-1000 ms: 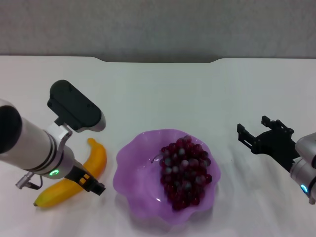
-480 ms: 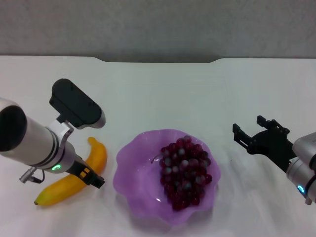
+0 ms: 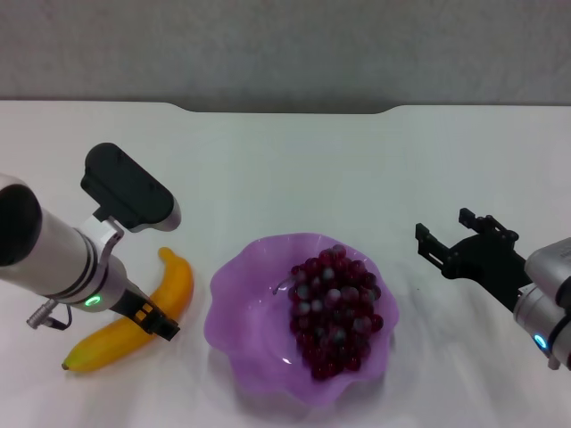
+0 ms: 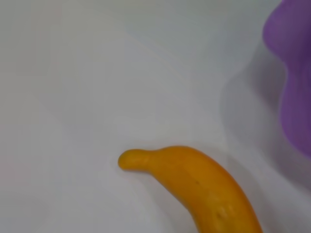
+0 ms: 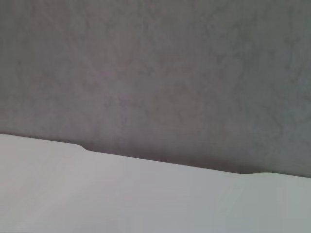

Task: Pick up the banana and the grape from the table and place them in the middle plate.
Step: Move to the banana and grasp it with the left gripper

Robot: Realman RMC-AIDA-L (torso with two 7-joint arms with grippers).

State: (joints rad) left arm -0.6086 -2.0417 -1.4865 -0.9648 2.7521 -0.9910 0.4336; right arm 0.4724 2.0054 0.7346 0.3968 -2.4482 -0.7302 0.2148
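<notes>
The table [image 3: 294, 160] lay bare from ten o'clock round to two o'clock, open for passage behind the middle plate [image 3: 241, 312]. At eight o'clock the left gripper [image 3: 159, 323] sat low over the banana [image 3: 174, 290], which lay just beside the plate's scalloped rim, leaving only a narrow gap. The grape [image 3: 335, 308] filled the plate's three-o'clock half; its nine-o'clock half was free. The right gripper [image 3: 446, 250] hung at three o'clock, apart from the plate.
</notes>
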